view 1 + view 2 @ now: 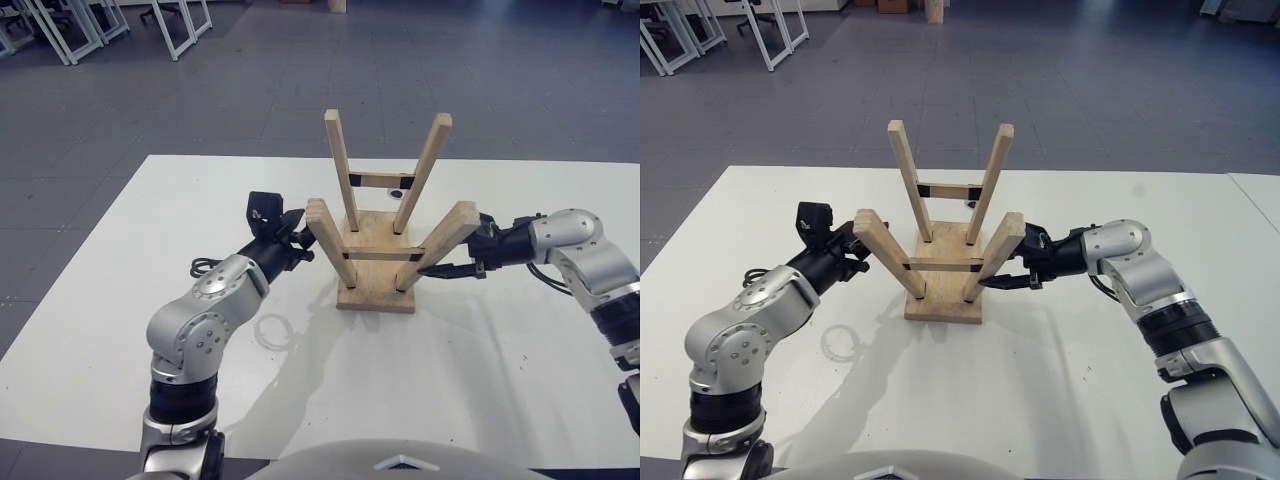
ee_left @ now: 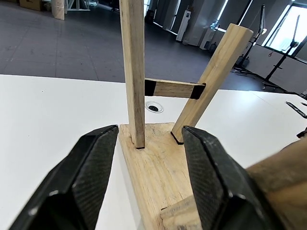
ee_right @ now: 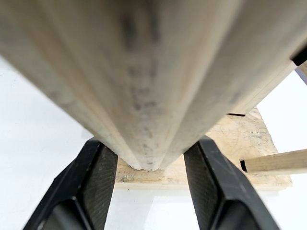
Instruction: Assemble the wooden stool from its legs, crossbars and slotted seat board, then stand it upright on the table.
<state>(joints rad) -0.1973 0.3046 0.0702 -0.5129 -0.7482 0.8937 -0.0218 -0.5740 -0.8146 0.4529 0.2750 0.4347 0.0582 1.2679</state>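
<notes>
On the left of the seat board (image 1: 378, 293), my left gripper (image 1: 303, 233) has its fingers (image 2: 96, 163) apart. It sits right beside the near left leg (image 1: 330, 245) but not round it. I should draw it back, away from the leg. The stool (image 1: 342, 170) is upside down on the worktop (image 1: 480, 380). The seat board lies flat and all four legs stick up, with crossbars (image 1: 378, 254) joining them. So I think the building is done and the job now is to turn it over. On the right of the seat board, my right gripper (image 1: 435, 269) is apart too, with one finger on each side of the near right leg (image 1: 442, 243), about halfway up. I cannot tell if they touch the wood. I should open my right gripper wider and back away slowly, so no leg pops out of its slot.
</notes>
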